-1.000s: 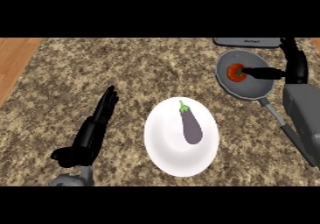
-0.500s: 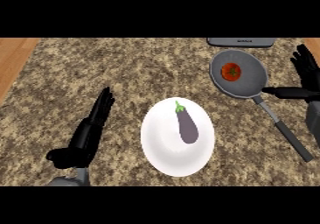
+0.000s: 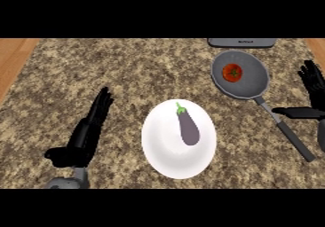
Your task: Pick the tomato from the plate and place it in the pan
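Black fingers of the right hand (image 3: 317, 91) are straight, spread and empty. It has drawn back from over the pan (image 3: 253, 86) to the pan's four o'clock, beside the handle. The tomato (image 3: 232, 72) lies free in the pan, so placing looks done. An eggplant (image 3: 188, 128) lies on the plate (image 3: 168, 155). The left hand (image 3: 86, 133) rests open at the table's (image 3: 139, 66) eight o'clock.

Speckled stone counter (image 3: 126, 66) bearing a white plate (image 3: 162, 153) near centre, a grey pan (image 3: 251, 88) at far right, and a grey device (image 3: 241, 42) at the far edge.
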Robot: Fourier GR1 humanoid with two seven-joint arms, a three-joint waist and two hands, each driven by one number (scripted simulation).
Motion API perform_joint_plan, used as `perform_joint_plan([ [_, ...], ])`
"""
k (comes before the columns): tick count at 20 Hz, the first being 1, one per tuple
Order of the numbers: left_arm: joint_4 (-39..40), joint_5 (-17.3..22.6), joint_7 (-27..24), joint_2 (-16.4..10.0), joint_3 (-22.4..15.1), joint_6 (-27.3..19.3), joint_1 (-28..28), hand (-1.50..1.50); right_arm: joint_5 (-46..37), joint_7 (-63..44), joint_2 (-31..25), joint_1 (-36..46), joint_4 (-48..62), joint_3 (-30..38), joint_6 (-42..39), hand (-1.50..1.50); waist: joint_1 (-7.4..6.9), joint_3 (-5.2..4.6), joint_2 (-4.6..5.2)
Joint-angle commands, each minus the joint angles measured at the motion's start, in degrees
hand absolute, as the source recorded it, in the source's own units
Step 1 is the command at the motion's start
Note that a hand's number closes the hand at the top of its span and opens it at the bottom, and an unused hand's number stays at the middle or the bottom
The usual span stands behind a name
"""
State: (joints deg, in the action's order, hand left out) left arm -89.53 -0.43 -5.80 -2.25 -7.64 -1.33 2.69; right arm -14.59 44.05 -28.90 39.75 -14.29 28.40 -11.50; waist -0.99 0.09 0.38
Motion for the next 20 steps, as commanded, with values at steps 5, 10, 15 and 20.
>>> perform_joint_plan([
  [5,-1.0,0.1,0.1,-0.4,0.7,1.3,-1.1,0.00,0.2,0.2,-0.1,-2.5,-1.5,-3.2,-1.0,-1.50,0.14,-0.02,-0.10],
  [10,1.8,-1.0,-3.0,0.9,0.5,0.6,-2.0,0.00,1.6,-1.4,1.6,-4.1,-5.3,-4.3,2.4,-1.50,0.50,-0.06,-0.24],
  [15,0.0,-1.8,1.0,1.4,0.7,-0.4,0.7,0.00,0.6,-1.1,0.0,-5.0,-4.8,-6.3,1.8,-1.50,0.46,-0.04,-0.21],
  [20,0.0,-0.3,-0.8,0.9,1.3,1.2,-2.2,0.00,1.7,-2.3,0.1,-7.8,-10.2,-7.2,3.9,-1.50,0.77,-0.08,-0.34],
])
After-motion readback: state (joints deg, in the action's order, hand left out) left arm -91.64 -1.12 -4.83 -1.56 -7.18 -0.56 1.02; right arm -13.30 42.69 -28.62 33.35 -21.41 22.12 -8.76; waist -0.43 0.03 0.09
